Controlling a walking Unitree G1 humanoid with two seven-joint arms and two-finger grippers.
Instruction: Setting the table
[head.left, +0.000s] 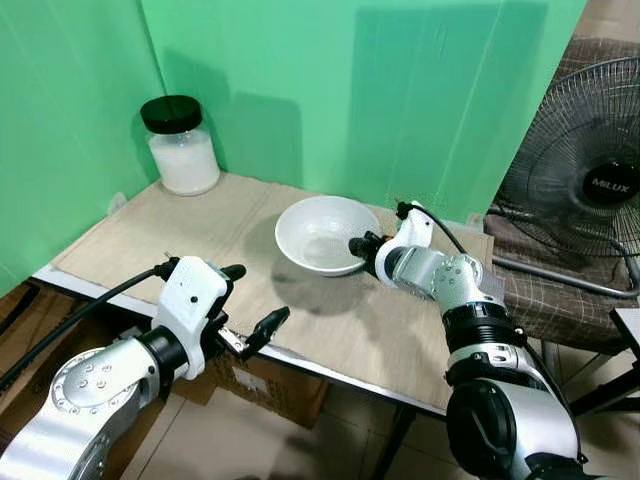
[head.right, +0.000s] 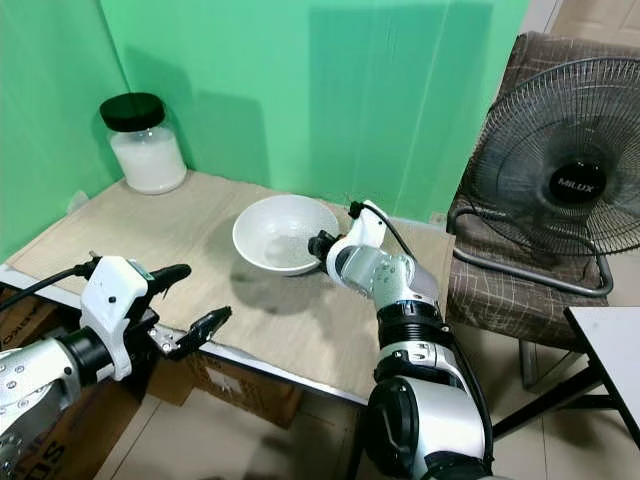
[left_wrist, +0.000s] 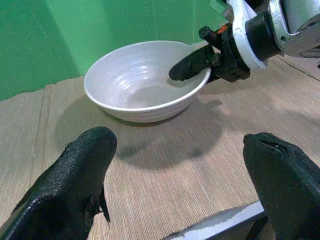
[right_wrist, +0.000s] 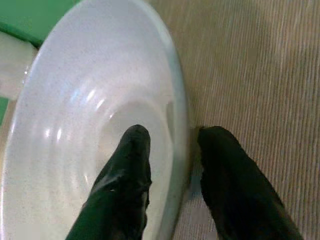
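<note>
A white bowl (head.left: 318, 232) is at the middle of the beige table mat (head.left: 180, 240), casting a wide shadow toward the front. My right gripper (head.left: 358, 250) straddles the bowl's right rim. One black finger (right_wrist: 125, 180) lies inside the bowl (right_wrist: 75, 100) and the other finger (right_wrist: 235, 185) sits outside against the rim, but the gripper is not yet shut on the bowl. My left gripper (head.left: 258, 293) hovers open over the table's front edge, a short way in front of the bowl (left_wrist: 140, 80), with nothing between its fingers (left_wrist: 75, 180).
A glass jar (head.left: 180, 148) with a black lid and white contents stands at the back left corner by the green wall. A black floor fan (head.left: 590, 190) and a brown chair (head.right: 510, 280) stand right of the table. Cardboard boxes (head.left: 270, 385) sit under the table.
</note>
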